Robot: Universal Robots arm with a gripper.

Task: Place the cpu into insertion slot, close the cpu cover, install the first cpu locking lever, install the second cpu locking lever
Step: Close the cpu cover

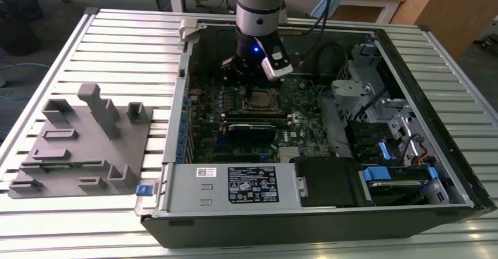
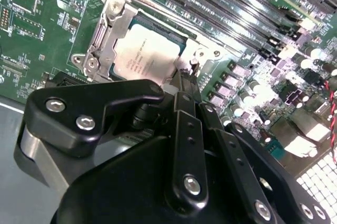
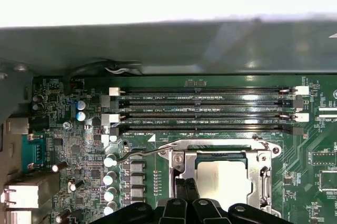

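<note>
Where the fingers [image 2: 185,90] taper to their tips, they are pressed together with nothing held between them, and they reach down to the near edge of the cpu cover [image 2: 102,40]. That cover lies flat over the cpu [image 2: 145,56], which sits in the insertion slot [image 3: 221,156] just ahead of the fingers. In the first wrist view a thin wire lever [image 3: 145,152] runs off to one side of them, with the memory slots [image 3: 200,109] beyond the cpu.

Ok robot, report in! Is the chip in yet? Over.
Status: gripper shut, tips at the cpu cover edge. The cpu sits in the insertion slot, cover down. One locking lever juts out beside it.
</note>
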